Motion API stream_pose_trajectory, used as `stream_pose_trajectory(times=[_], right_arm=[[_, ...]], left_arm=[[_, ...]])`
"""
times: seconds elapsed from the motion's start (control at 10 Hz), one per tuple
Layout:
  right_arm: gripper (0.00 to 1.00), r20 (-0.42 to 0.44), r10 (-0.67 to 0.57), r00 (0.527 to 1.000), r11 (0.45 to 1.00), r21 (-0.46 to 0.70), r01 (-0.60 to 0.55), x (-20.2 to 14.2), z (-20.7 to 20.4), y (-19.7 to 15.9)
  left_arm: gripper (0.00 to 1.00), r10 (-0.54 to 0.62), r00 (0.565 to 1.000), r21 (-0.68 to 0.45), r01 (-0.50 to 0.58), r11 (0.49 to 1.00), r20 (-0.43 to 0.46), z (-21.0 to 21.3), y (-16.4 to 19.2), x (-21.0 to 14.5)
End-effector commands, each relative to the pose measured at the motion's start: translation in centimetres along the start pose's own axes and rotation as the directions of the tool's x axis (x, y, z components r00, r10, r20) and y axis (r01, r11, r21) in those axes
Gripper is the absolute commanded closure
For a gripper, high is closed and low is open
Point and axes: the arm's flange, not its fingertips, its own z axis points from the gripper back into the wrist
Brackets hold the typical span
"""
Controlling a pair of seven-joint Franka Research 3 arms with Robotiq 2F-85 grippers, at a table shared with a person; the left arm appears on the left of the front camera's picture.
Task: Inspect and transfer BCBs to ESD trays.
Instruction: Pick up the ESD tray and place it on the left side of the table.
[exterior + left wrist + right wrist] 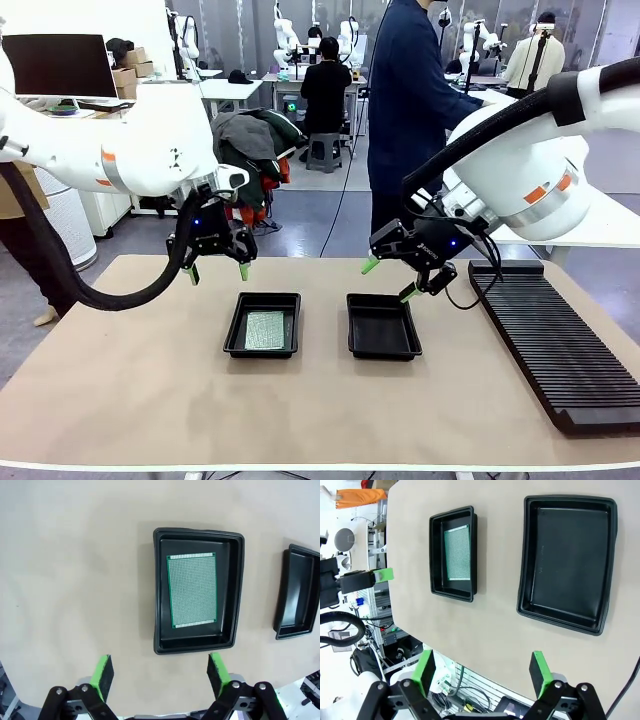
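The tabletop (120, 400) is carrying a tray (236, 325) with a thin, probably fragile board (266, 330), best pinched by its edges. The left gripper (218, 273) and right gripper (389, 280) are hovering spread, empty.

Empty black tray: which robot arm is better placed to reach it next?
Probably right. The right end effector, open and holding nothing, hangs at the far edge of the empty tray. The left end effector, also open, hangs beyond the other tray, which holds a green board.

Far side of the empty tray (300, 597) beyond left wrist view's right edge
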Motion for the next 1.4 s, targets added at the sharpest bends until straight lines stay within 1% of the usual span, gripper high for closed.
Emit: stream_pose_trajectory(times=[0.0, 0.3, 0.7, 1.3], right_arm=[[0.00, -0.005, -0.015, 1.000, 1.000, -0.021, 0.015, 0.2, -0.2, 0.2], [0.00, -0.005, -0.015, 1.000, 1.000, -0.021, 0.015, 0.2, -0.2, 0.2], [0.00, -0.005, -0.015, 1.000, 1.000, -0.021, 0.015, 0.2, -0.2, 0.2], [0.00, -0.005, -0.015, 1.000, 1.000, -0.021, 0.015, 0.2, -0.2, 0.2]], left_arm=[[0.00, -0.019, 1.000, 0.004, 0.019, 1.000, 0.024, -1.9, 0.1, 0.4], [0.00, -0.015, 0.999, 0.038, 0.014, 0.999, 0.030, -5.2, 0.4, 1.2], [0.00, -0.054, 0.999, 0.072, 0.054, 0.996, 0.002, -8.4, -0.2, 2.0], [0.00, -0.071, 0.997, 0.090, 0.072, 0.993, -0.014, -10.9, -0.7, 3.0]])
